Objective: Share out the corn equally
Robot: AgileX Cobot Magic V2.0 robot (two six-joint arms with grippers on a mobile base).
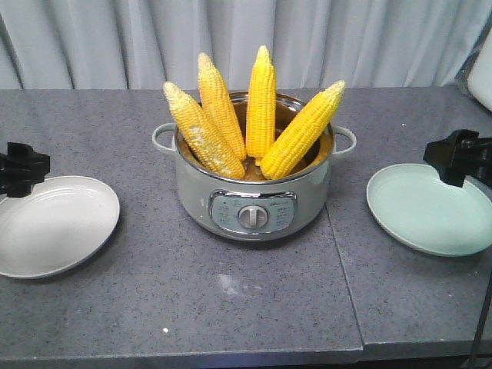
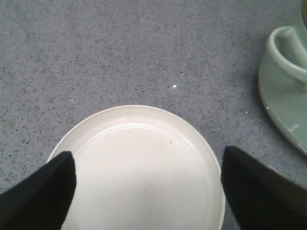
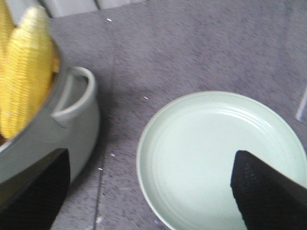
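Four cobs of corn stand on end in the pot, their tips fanning out above its rim. Something yellow-orange shows low inside by the pot's right wall, perhaps another cob, but the view is too poor to say. The pot sits in the middle of the grey table. Left of the pot lies a white plate. The left gripper hovers over the side of it away from the pot, fingers spread wide, grasping nothing. Right of the pot lies a pale green plate. The right gripper hangs over it, likewise released, with nothing between its fingers.
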